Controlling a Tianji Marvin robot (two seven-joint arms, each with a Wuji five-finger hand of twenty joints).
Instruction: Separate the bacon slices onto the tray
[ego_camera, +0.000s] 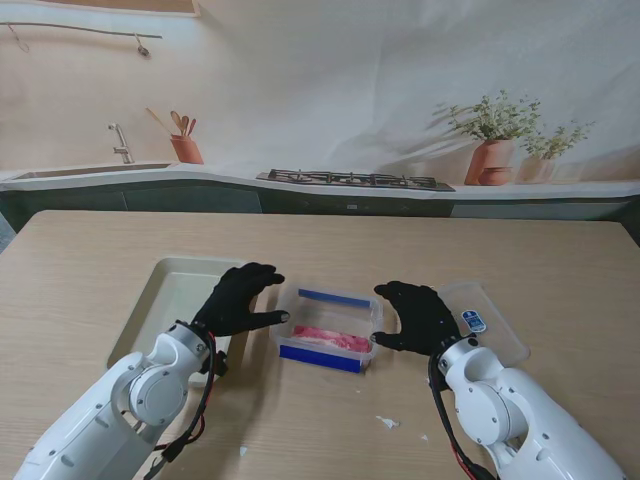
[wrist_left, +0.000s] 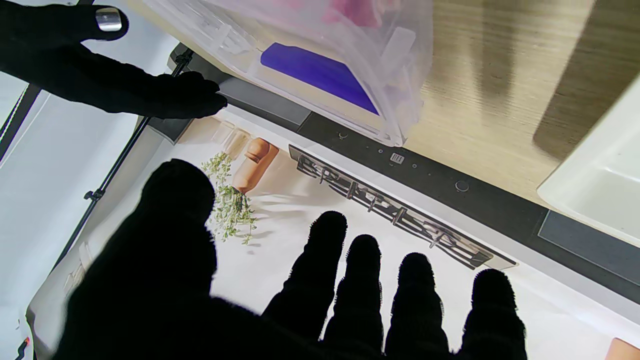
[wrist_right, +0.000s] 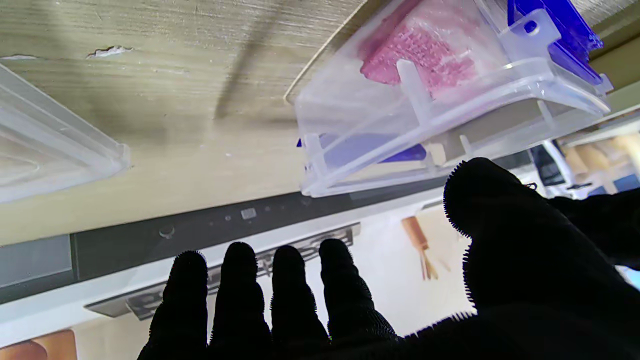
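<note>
Bacon slices (ego_camera: 331, 338) in one clear box (ego_camera: 300, 330), one tray (ego_camera: 170, 285) left

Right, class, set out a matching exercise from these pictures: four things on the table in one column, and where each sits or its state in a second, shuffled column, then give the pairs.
Things
1. bacon
2. tray
3. lid
4. left hand

Places or states
A. lying off the box, on the robot's right
B. inside the clear box with blue clips
C. open, between the tray and the box
D. pale, nothing visible in it, on the robot's left

Pairs: 1-B, 2-D, 3-A, 4-C
</note>
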